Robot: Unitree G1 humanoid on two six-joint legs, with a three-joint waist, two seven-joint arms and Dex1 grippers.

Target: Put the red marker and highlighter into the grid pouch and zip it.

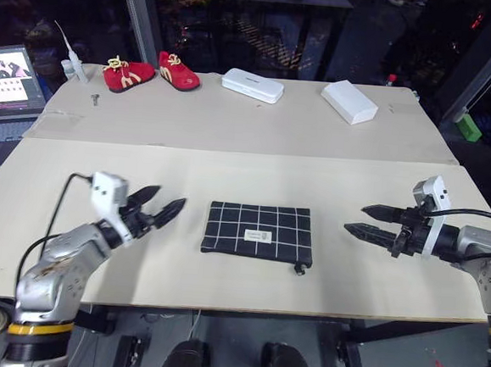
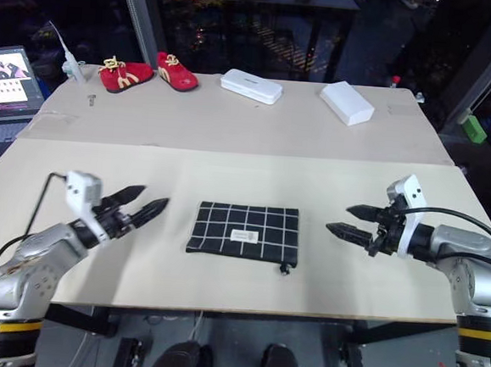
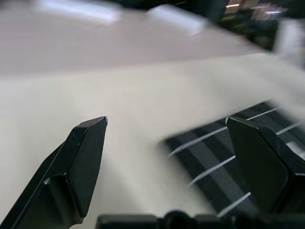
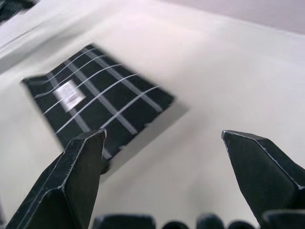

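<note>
Fingers of the left gripper (image 1: pixel 160 207) stand spread apart and hold nothing, hovering just left of the grid pouch (image 1: pixel 258 230). Those of the right gripper (image 1: pixel 377 224) are likewise spread and empty, pointing at the pouch from its right, a little farther off. It lies flat near the front edge of the pale surface (image 1: pixel 229 169), label up, between both grippers.
</note>
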